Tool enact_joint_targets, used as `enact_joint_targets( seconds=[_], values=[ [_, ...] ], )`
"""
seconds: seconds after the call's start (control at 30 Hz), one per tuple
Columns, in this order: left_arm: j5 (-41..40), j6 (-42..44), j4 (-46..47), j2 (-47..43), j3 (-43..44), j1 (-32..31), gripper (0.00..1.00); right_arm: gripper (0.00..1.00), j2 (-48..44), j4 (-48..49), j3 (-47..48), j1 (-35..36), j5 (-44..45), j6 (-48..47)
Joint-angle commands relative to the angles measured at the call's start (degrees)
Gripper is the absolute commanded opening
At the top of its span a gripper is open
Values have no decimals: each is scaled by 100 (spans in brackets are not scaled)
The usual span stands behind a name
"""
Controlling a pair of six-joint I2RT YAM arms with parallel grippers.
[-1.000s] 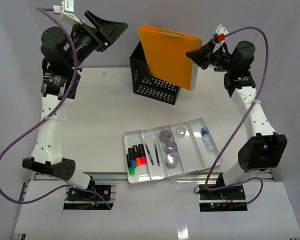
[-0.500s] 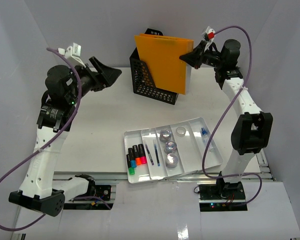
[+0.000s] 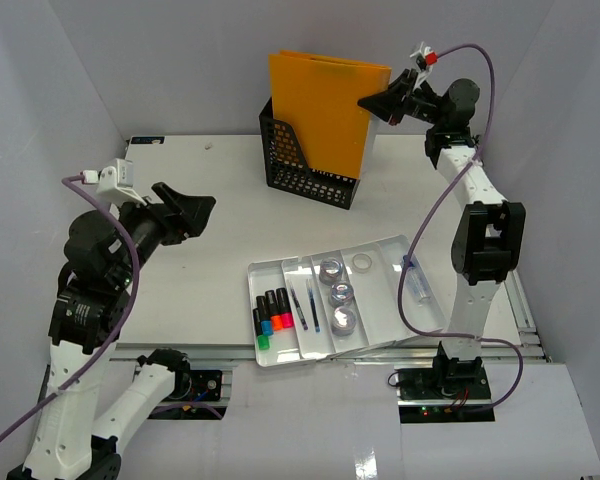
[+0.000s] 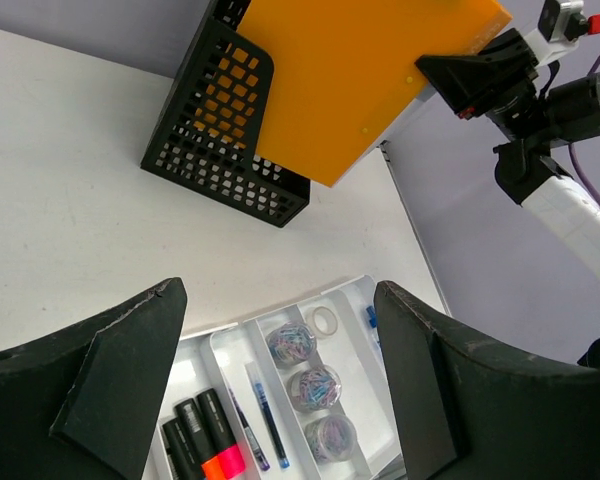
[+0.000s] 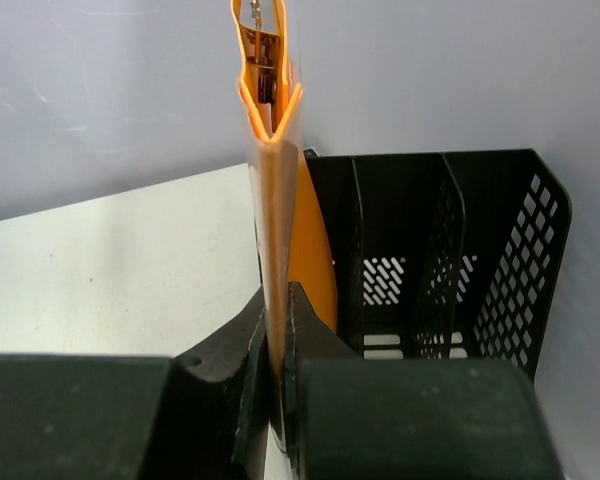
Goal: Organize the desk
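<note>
Desk (image 3: 200, 270): plain white.
Folder (image 3: 320, 105), upper centre of the top view: solid orange.
Rack (image 3: 305, 180), directly below the folder: black, with a regular grid of square perforations.
Tray (image 3: 391, 250), lower centre: white.
Markers (image 3: 272, 305), left end of the tray: black barrels with green, blue, orange and red ends.
Clips (image 3: 341, 295), middle of the tray: mixed colours.
Cables (image 3: 465, 46): purple.
Walls (image 3: 180, 60): pale grey-lilac.

Overhead faces desk (image 3: 220, 245) (wrists share folder (image 4: 350, 80)).
</note>
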Motion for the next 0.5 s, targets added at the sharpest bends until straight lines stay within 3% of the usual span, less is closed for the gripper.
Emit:
enact_joint_targets(
  seconds=[0.0,0.23,0.47],
  values=[
    [-266,-65,-194,-78,-156,22,87,8,369,2029,489,-52,-70,1280],
    [-305,-292,-191,-252,-359,23,87,8,825,3761,320,-52,110,1967],
    [-346,-414,-295,-358,-409,31,86,8,1182,4609,34,-81,243,2225]
  ],
)
